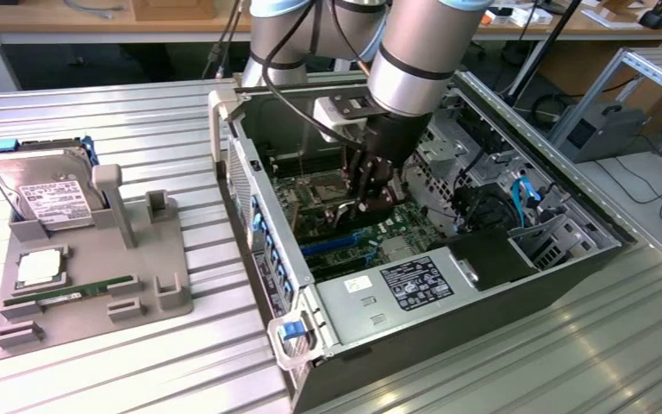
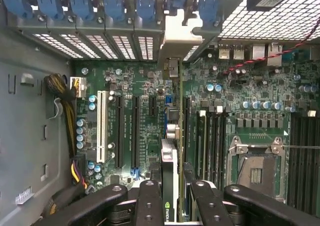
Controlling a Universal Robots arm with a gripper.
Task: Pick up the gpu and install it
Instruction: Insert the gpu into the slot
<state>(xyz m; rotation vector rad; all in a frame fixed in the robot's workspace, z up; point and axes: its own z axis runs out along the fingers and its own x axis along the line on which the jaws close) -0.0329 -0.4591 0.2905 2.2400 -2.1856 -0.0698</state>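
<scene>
Wrist view puts the gripper [image 2: 170, 198] nearest, its dark fingers [image 2: 149, 201] clamped on the gpu [image 2: 169, 181], which it holds edge-on above the motherboard [image 2: 135, 86]. Beyond the card lie the expansion slots [image 2: 120, 131], the empty CPU socket [image 2: 256, 168], and farthest, the blue slot latches [image 2: 115, 3] along the case's rear wall. From the exterior view, the gripper [image 1: 371, 194] reaches down inside the open computer case [image 1: 343, 302]; a hard drive [image 1: 49, 194] stands in a grey fixture [image 1: 90, 297] at the exterior view's left.
</scene>
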